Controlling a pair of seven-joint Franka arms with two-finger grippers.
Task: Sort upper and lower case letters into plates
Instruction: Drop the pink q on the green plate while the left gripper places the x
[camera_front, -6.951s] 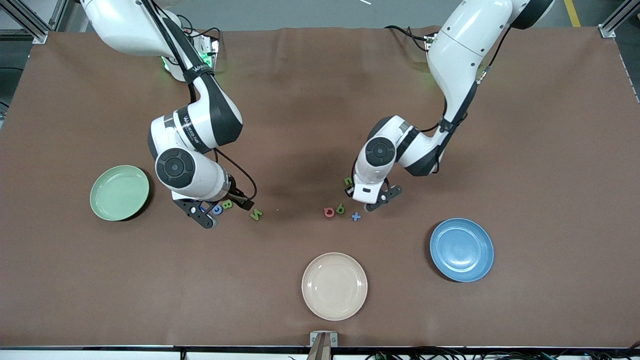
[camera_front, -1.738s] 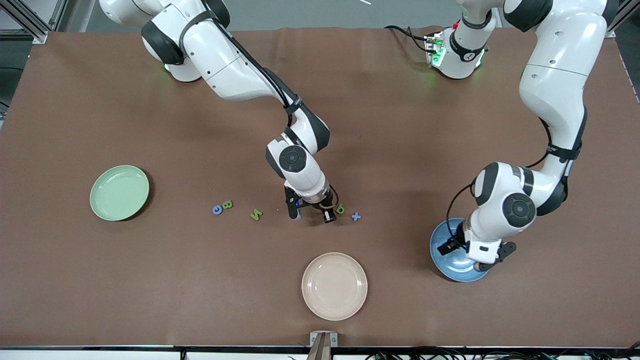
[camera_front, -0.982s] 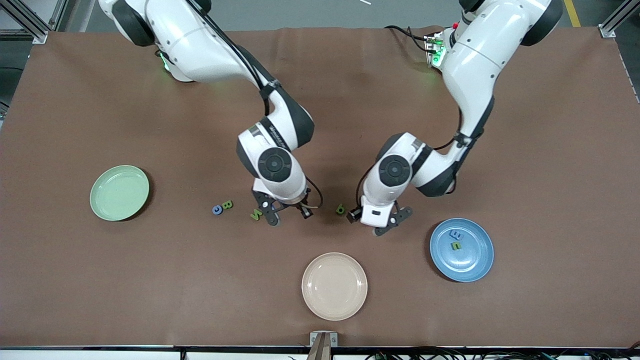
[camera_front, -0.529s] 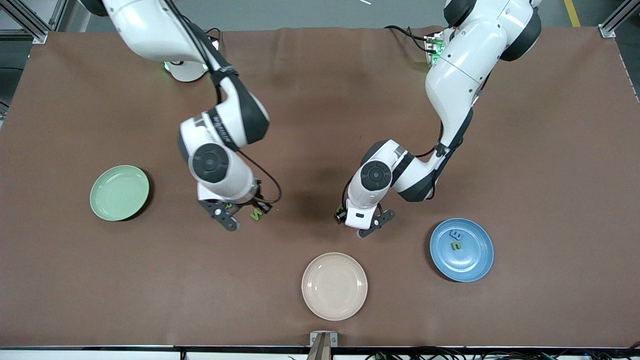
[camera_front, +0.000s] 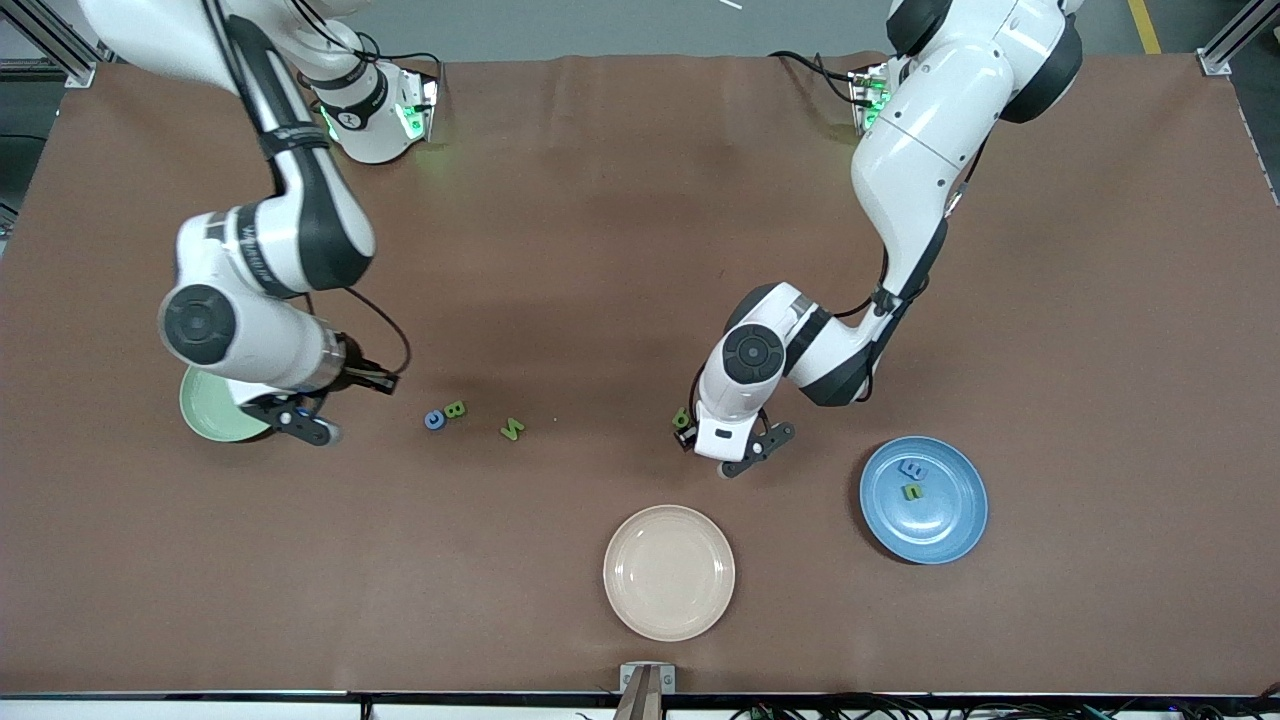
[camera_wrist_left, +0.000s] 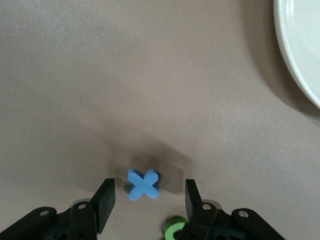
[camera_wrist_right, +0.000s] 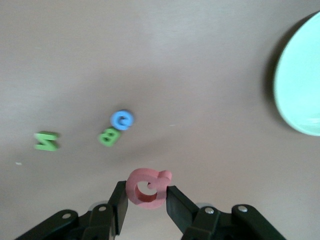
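beside the green plate (camera_front: 212, 418), right gripper (camera_wrist_right: 146, 201) grips the pink letter (camera_wrist_right: 147, 188); left gripper (camera_wrist_left: 147, 199) wide over the blue x (camera_wrist_left: 143, 183).

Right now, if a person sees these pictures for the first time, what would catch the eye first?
Probably the pink-red letter pinched in the right tool, which hangs by the edge of the mint green plate. Next, the left tool stands open around a blue cross-shaped letter on the table. Two letters already lie in the blue plate.
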